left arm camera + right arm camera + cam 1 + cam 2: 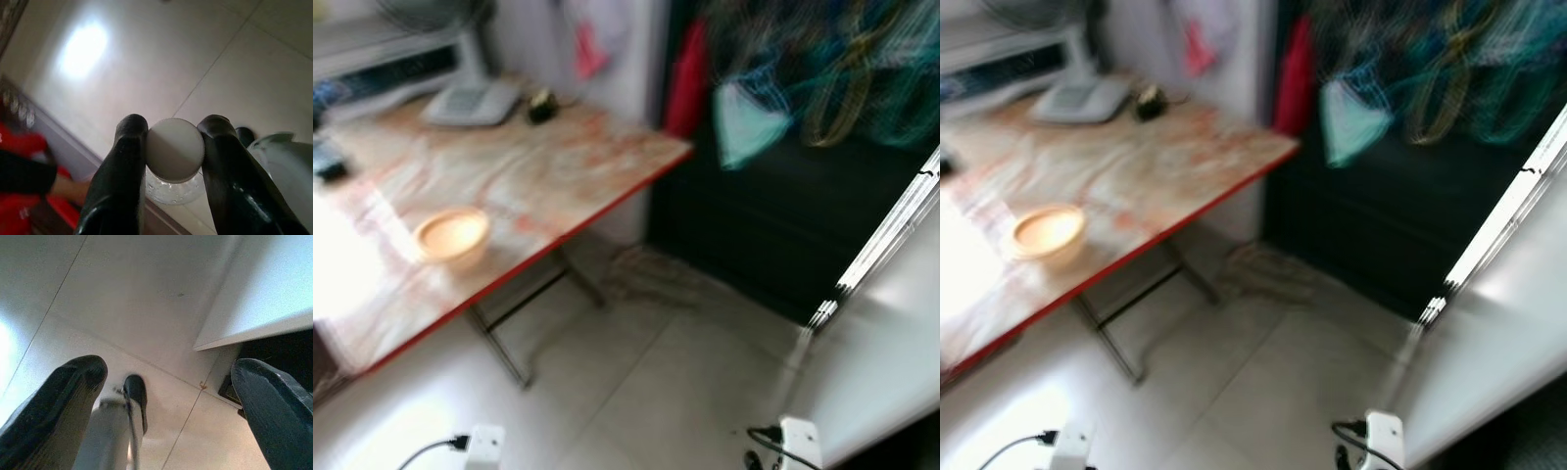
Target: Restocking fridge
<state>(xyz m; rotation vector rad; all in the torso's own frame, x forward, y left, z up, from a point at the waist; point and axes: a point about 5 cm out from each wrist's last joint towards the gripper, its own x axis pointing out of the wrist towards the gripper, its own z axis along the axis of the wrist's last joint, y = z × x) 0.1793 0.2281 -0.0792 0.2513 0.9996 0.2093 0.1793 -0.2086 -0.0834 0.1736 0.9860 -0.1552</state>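
In the left wrist view my left gripper (173,128) is shut on a clear bottle, its two black fingers pressed against the round white cap (175,149). The bottle's clear body (171,190) hangs below the cap, over pale floor tiles. My right gripper (168,369) is open with nothing between its fingers; it points down at the floor beside a white panel (264,289). The head views are blurred. A tall white door or appliance side (891,333) stands at my right.
A marbled table with a red edge (509,166) stands at the left, with a small tan bowl (452,235) and a fan base (470,103) on it. Clothes hang over a dark opening (773,108) ahead. Pale tiled floor (656,382) lies between table and door.
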